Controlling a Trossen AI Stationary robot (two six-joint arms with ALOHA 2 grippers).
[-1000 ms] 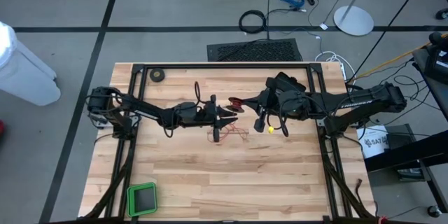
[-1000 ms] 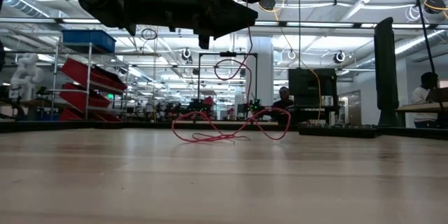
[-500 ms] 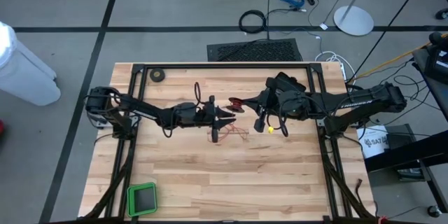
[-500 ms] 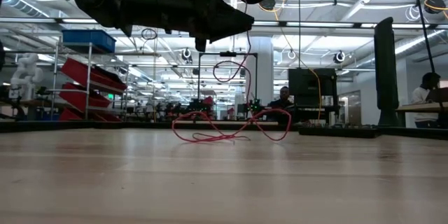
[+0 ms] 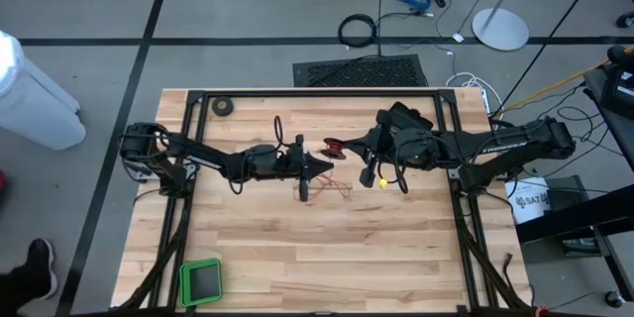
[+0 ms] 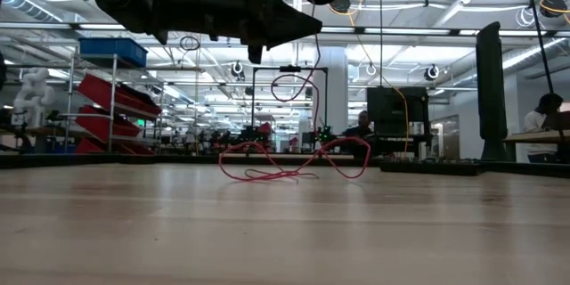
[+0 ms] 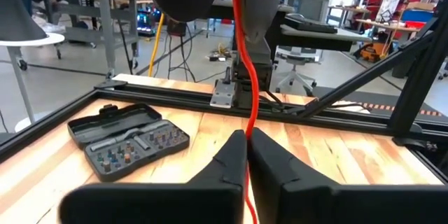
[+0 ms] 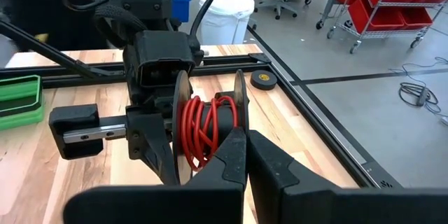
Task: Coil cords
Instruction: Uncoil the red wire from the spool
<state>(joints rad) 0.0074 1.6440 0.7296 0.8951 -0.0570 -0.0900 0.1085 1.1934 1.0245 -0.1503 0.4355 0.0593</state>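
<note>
Red wire (image 7: pixel 241 77) hangs slack between my two arms above mid-table. My left gripper (image 7: pixel 246 155) is pressed together, pinching that wire between its fingertips. My right gripper (image 8: pixel 243 155) is likewise clamped tight, gripping the rim of the black reel (image 8: pixel 206 129), which carries several turns of wire and hangs clear of the wooden table (image 5: pixel 297 248). Slack wire lies in loose loops (image 6: pixel 289 165) on the boards just below the left gripper.
</note>
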